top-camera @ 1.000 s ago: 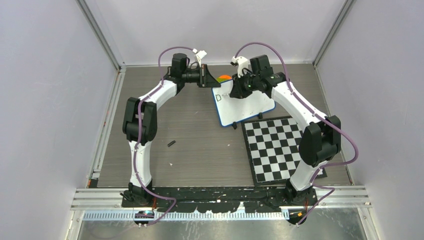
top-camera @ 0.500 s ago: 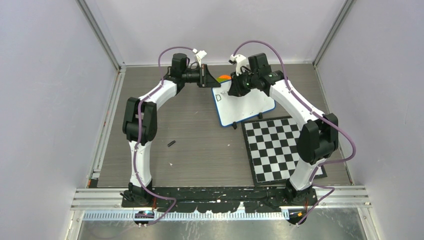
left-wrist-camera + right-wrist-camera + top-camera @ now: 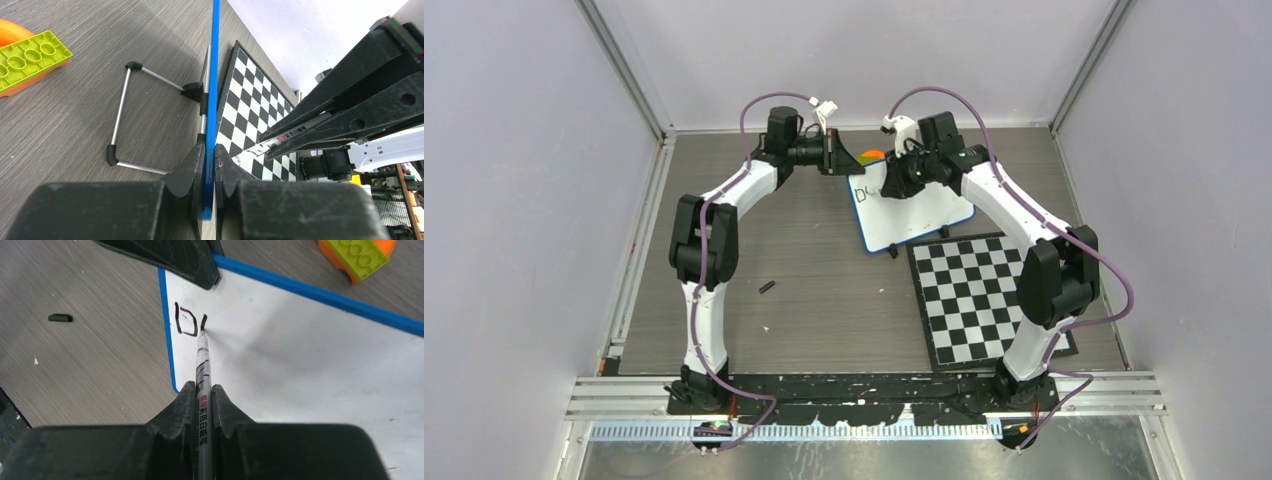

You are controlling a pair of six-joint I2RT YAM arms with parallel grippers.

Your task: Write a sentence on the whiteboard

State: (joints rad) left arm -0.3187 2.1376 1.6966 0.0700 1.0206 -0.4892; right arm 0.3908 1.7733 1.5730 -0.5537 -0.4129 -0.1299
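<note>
- Progress: early. The sentence (image 3: 187,320) so far is one boxy "D" plus a short stroke just to its right, in the upper left of the right wrist view. No further letters show, and the rest of the board face is bare white. I judge nearly all of the writing is left to do.
- Whiteboard (image 3: 914,215): sits upper middle of the top view, slightly right of centre, on the counter (image 3: 824,290). Its lower right corner is just beside the checkered board (image 3: 979,300).
- Left end effector (image 3: 210,152): pinched narrow on the whiteboard's blue rim near its upper left corner. It seems to be steadying the board.
- Right end effector (image 3: 203,389): closed tight around a marker (image 3: 202,355), whose tip meets the board at the foot of the second stroke.
- Materials and shapes:
  - The board face is smooth, glossy white. It has a thin blue rim and rounded corners.
  - A wire stand with black rubbery feet shows behind the board in the left wrist view.
  - The marker is slim, with a pale barrel bearing red and black print.
  - The counter is grey woodgrain laminate, matt.
  - The checkered board is flat, with black and white squares.
  - A lime studded brick (image 3: 361,254) rests on an orange piece in the upper right of the right wrist view.
  - A small dark cylinder (image 3: 60,317) lies alone at the left, possibly the marker's cap.
</note>
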